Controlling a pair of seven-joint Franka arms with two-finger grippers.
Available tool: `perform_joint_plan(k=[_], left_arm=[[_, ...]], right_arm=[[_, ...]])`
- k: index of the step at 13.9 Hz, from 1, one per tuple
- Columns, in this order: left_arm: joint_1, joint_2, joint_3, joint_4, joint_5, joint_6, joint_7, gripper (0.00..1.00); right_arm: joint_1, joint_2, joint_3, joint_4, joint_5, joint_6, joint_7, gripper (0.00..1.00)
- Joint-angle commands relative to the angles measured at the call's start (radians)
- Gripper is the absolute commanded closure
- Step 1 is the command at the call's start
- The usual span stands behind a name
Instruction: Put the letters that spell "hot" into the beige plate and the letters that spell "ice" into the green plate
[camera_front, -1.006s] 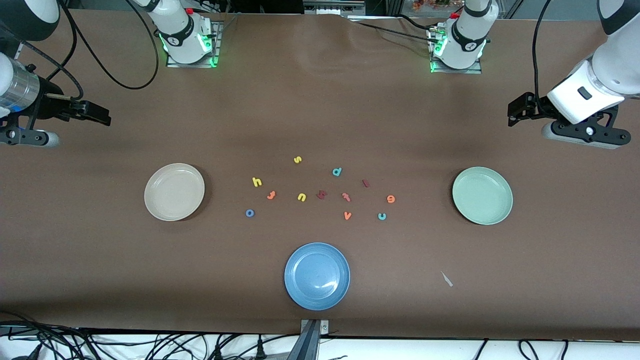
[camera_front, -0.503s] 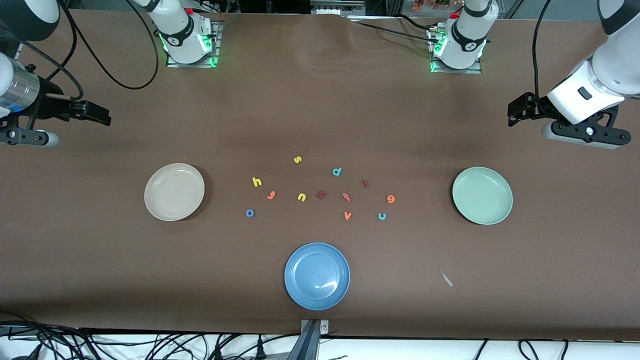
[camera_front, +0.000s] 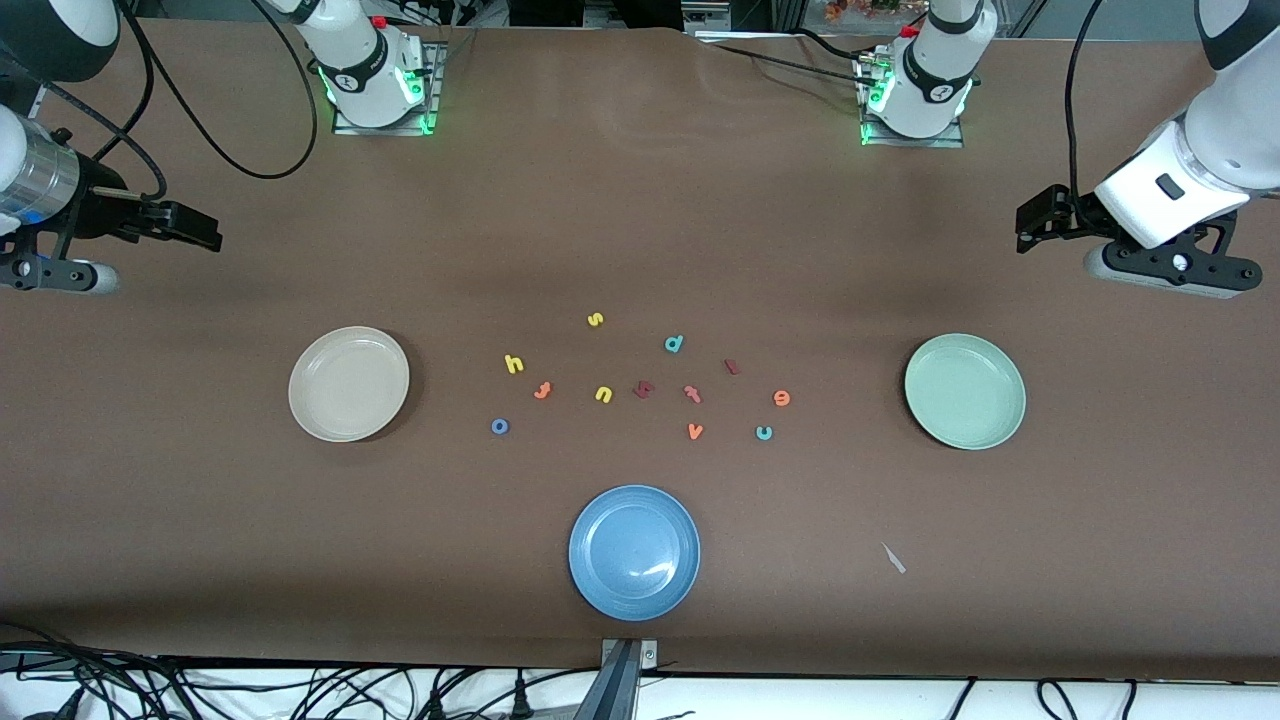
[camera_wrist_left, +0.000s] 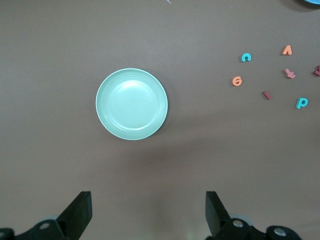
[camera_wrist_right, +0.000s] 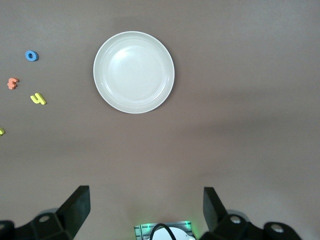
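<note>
Nothing is changing across the last second: both arms are still waiting at the ends of the tabletop (camera_front: 640, 200), so the sorting is, by my reading, not yet begun.

The left gripper (camera_wrist_left: 148, 210) is hanging above bare tabletop at its own end, jaws spread wide and empty; the right gripper (camera_wrist_right: 146, 207) is doing the same at the other end.

The beige plate (camera_front: 349, 383) is sitting empty toward the right arm's end, the green plate (camera_front: 965, 391) empty toward the left arm's end, and a blue plate (camera_front: 634, 552) is lying nearest the front camera.

Between the two outer plates the letters are lying loose. The yellow h (camera_front: 514, 364), orange t (camera_front: 543, 390) and blue o (camera_front: 500, 427) are clustering nearer the beige plate. The dark red i (camera_front: 732, 367), orange e (camera_front: 782, 398) and teal c (camera_front: 764, 433) are clustering nearer the green plate.
</note>
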Motion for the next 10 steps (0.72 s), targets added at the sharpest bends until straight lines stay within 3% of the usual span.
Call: perform_joint_plan(k=[1, 10], left_arm=[[-0.004, 0.012, 0.001, 0.03, -0.006, -0.023, 0.011, 0.0], [-0.004, 0.012, 0.001, 0.03, -0.006, -0.023, 0.01, 0.0]], right_arm=[[-0.006, 0.007, 0.005, 0.018, -0.004, -0.006, 0.006, 0.0], [-0.006, 0.007, 0.005, 0.018, -0.004, -0.008, 0.006, 0.0]])
